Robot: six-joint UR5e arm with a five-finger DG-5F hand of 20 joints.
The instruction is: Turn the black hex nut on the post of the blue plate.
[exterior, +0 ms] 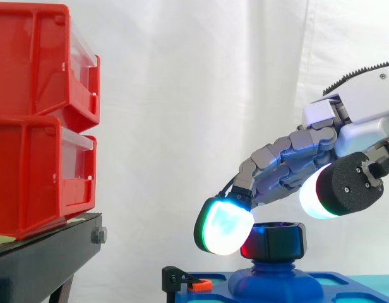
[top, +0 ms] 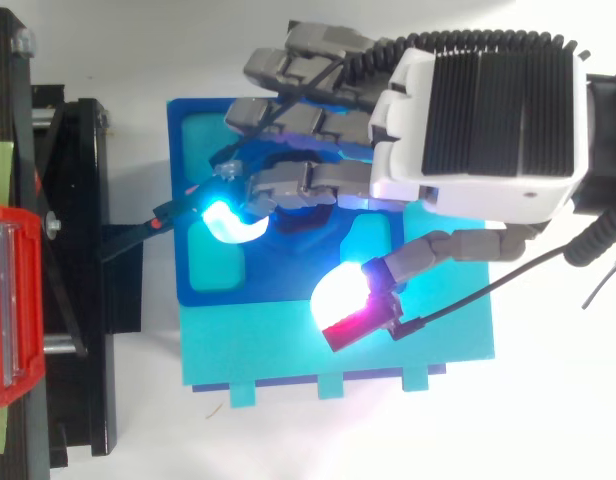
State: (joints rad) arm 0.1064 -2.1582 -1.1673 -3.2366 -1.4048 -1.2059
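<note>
The black hex nut point(exterior: 280, 240) sits on the blue post point(exterior: 275, 281) of the blue plate point(top: 210, 280). My hand point(top: 478, 110) reaches in from the right and leans down over the plate. Its fingers are relaxed and only slightly bent. One green-cyan fingertip point(exterior: 223, 227) rests against the nut's left side. The thumb point(exterior: 336, 187) hangs above and to the right of the nut, apart from it. In the top view the fingers point(top: 308, 180) cover the nut, and the thumb point(top: 350, 303) glows white and red over the plate's near side.
Two red bins point(exterior: 36, 120) are stacked on a black stand point(exterior: 43, 255) at the left. A small black and orange clip point(exterior: 193, 284) sits at the plate's left edge. A cyan base point(top: 288, 355) extends past the blue plate on the near side.
</note>
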